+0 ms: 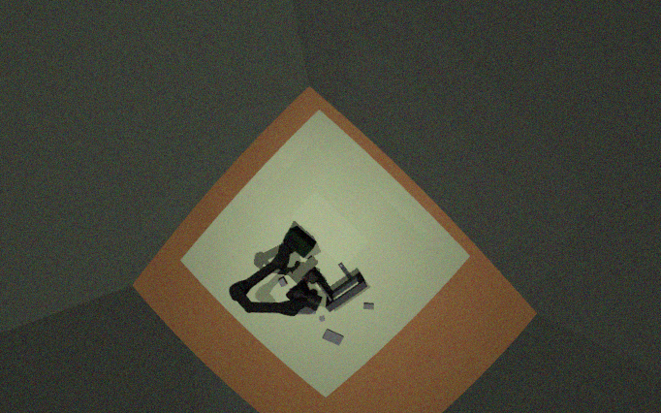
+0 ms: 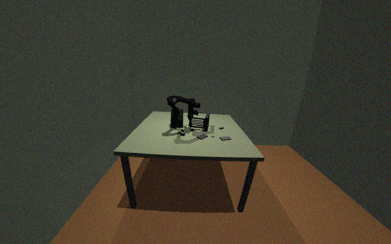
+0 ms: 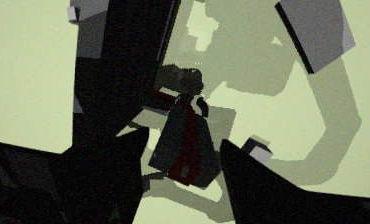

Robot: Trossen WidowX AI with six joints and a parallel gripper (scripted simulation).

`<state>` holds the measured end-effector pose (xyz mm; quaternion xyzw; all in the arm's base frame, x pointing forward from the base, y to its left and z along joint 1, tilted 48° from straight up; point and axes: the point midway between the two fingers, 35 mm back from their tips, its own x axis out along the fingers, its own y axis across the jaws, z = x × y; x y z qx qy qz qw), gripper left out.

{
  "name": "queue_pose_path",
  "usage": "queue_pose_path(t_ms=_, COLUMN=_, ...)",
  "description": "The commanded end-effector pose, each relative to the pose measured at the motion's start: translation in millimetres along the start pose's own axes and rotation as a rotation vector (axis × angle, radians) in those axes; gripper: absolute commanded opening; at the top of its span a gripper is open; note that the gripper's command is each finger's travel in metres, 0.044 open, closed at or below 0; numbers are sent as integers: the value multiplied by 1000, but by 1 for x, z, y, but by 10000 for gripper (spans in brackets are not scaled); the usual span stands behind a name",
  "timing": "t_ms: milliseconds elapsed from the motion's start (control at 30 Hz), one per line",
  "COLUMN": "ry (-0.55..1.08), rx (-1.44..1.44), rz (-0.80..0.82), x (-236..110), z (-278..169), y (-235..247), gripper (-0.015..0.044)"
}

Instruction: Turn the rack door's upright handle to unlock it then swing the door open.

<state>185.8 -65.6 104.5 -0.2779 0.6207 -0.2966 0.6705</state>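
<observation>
The rack (image 1: 348, 295) (image 2: 206, 122) stands upright on the table (image 1: 399, 246) (image 2: 148, 145). The door (image 1: 324, 285) (image 3: 126, 50) stands out from one end of the rack at roughly a right angle. The handle (image 3: 187, 165), grey with a dark red middle, is on the side of the door in the wrist view. My gripper (image 3: 185, 138) is open, with one finger on each side of the handle. Narrow bright gaps show between the handle and both fingertips. The top and exterior views are too dark and small to show the fingers. Whether the handle's lower part touches anything is hidden.
A small block (image 1: 282, 280) (image 2: 182, 133) (image 3: 261, 153) lies beside the arm. A flat box (image 2: 202, 136) (image 3: 316, 30) lies near the door. Another flat box (image 1: 332, 336) (image 2: 225, 138), a small box (image 1: 368, 305) (image 2: 221, 128) and a tiny piece (image 1: 322, 318) (image 2: 212, 136) lie beyond the rack.
</observation>
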Motion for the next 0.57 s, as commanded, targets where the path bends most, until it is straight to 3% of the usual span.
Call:
queue_pose_path(t_ms=0, ry=1, rx=5, rz=7, x=-6, z=1, y=1, gripper=294)
queue_pose_path(t_ms=533, ry=2, rx=5, rz=11, x=-27, z=2, y=2, gripper=294)
